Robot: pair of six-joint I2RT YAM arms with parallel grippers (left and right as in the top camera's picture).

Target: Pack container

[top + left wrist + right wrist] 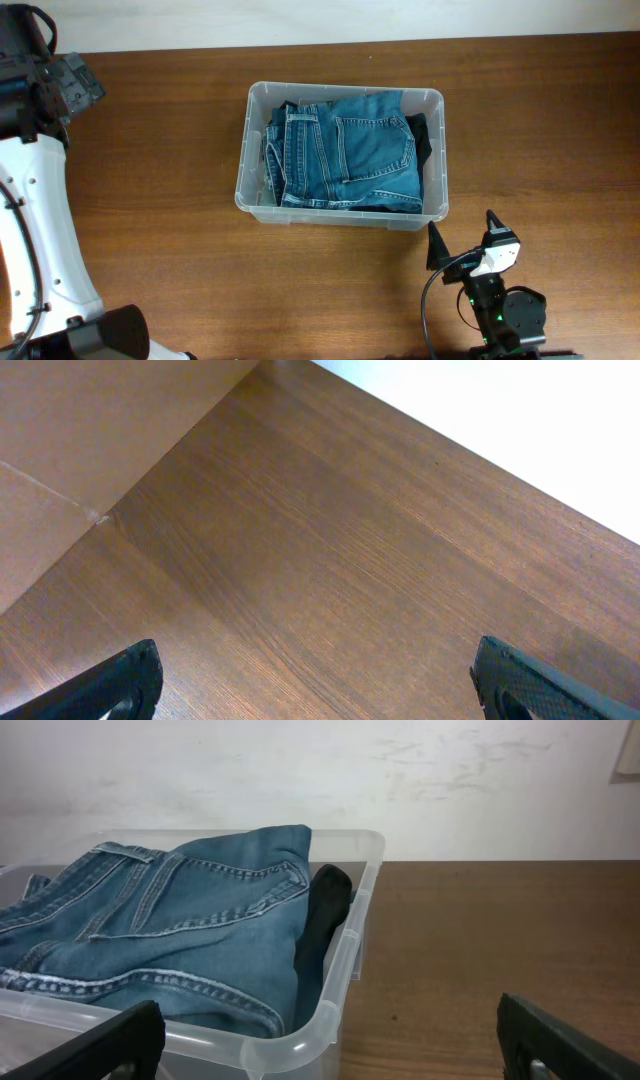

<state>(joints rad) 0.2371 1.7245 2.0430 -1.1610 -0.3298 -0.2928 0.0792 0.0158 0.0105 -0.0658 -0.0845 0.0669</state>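
Observation:
The clear plastic container [343, 91] stands mid-table, long side across. Folded blue jeans [345, 150] fill most of it, and a black garment [424, 135] is tucked along its right wall. My right gripper [462, 232] sits just off the container's front right corner, open and holding nothing. In the right wrist view the container's rim [345, 950] curves between the two spread fingers of my right gripper [328, 1025], with the jeans [170, 930] and the black garment [322, 910] behind it. My left gripper [315, 670] is open over bare wood, far from the container.
The white left arm [40, 230] runs down the table's left edge, its dark wrist [60, 85] at the far left corner. A pale wall lines the table's back edge. A brown panel [60, 440] borders the wood in the left wrist view.

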